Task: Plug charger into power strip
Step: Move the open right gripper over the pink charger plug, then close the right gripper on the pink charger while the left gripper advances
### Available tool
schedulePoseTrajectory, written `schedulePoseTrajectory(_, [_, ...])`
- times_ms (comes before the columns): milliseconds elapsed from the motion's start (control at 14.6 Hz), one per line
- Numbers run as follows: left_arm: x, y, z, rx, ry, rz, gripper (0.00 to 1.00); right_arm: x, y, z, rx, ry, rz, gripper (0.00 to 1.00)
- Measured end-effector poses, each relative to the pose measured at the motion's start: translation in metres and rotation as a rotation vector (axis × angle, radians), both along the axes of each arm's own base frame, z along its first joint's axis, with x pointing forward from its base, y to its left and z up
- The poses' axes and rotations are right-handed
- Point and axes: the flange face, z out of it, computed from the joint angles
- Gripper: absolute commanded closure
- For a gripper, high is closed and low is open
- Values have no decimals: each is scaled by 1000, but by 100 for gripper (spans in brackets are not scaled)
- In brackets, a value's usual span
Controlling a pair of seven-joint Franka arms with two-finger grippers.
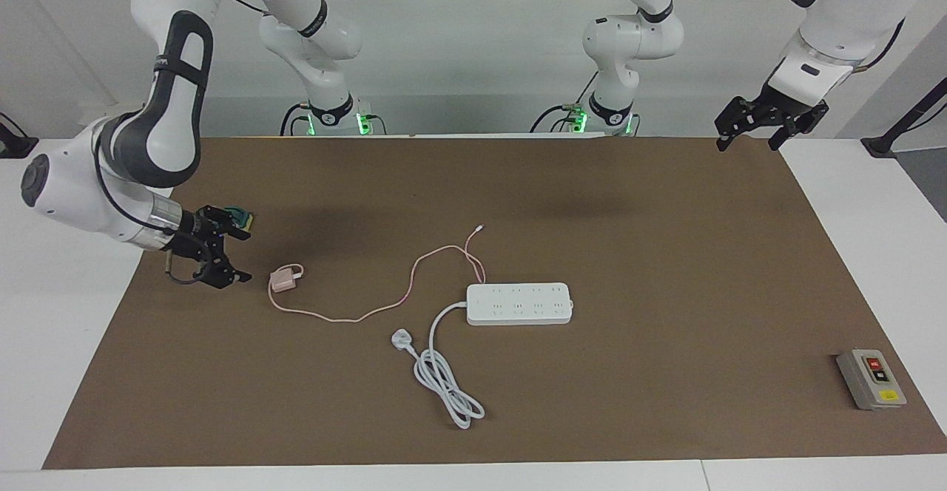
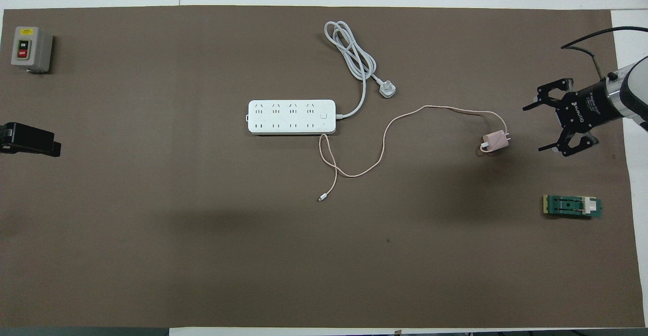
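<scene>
A brown mat (image 1: 666, 269) is laid over a white table (image 1: 66, 313), with a pale wall seen at the robots' end. The power strip (image 1: 519, 304) is taken as landmark: it lies flat near the mat's middle, socket face up, long axis running along the table's length from one arm's end to the other. Its thick white cord (image 1: 444, 373) exits the end toward the right arm's end, loops farther from the robots, and ends in a white three-pin plug (image 1: 400, 340) lying just off that same end. The charger (image 1: 282, 279) is found well apart from the strip, toward the right arm's end and slightly nearer the robots; it lies on its side with prongs pointed away from the strip. Its pink cable (image 1: 370, 312) is snaked back to the strip, touching the strip's robot-side edge, with the tiny connector (image 1: 481, 228) resting nearer the robots than the strip. The right gripper (image 1: 237, 254) is held low just beside the charger, on the side away from the strip, fingers spread apart, nothing gripped. A green block (image 2: 573, 206) sits nearer the robots than that gripper. The left gripper (image 1: 749, 138) is parked over the middle of the mat's edge at the left arm's end, fingers apart, waiting. A grey button box (image 1: 871, 378) sits farther from the robots than the strip, at the left arm's end.
</scene>
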Motion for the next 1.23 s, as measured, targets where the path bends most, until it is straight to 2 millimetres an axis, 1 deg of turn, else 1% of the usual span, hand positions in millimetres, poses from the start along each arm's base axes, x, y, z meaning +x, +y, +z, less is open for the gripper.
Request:
schedulePoseTrajectory(205, [0, 0, 0, 0, 0, 0, 0, -3, -12, -18, 69, 2, -2, 0])
schedulePoseTrajectory(410, [0, 0, 0, 0, 0, 0, 0, -1, -17, -37, 144, 9, -50, 0])
schedulePoseTrajectory(615, [0, 0, 0, 0, 0, 0, 0, -1, -17, -53, 159, 25, -52, 0])
schedulePoseTrajectory(889, [0, 0, 0, 0, 0, 0, 0, -7, -13, -76, 170, 23, -13, 0])
schedulePoseTrajectory(1231, [-1, 2, 0, 0, 6, 3, 0, -4, -7, -89, 168, -1, 13, 0])
